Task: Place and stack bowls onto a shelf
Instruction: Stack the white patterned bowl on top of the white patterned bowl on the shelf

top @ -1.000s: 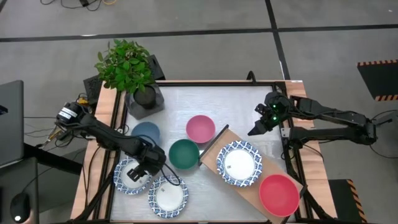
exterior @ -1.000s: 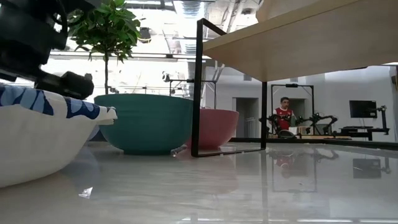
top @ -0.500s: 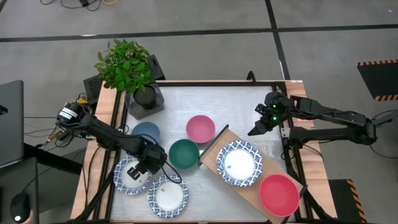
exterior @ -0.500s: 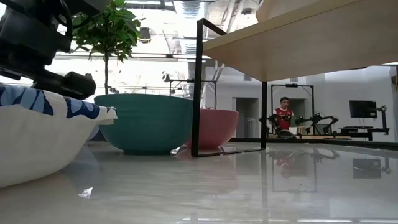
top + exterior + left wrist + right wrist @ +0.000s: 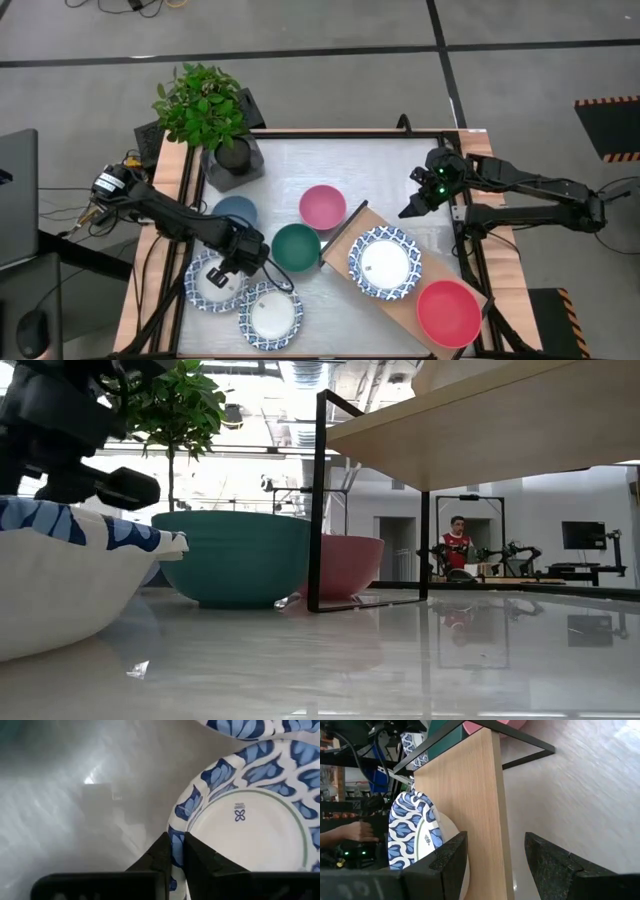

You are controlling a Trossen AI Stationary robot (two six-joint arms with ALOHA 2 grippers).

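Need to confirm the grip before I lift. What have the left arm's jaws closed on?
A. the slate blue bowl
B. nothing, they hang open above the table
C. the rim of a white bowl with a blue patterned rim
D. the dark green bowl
C: in the left wrist view the left gripper has its jaws pinched on the edge of the white bowl with a blue patterned rim.
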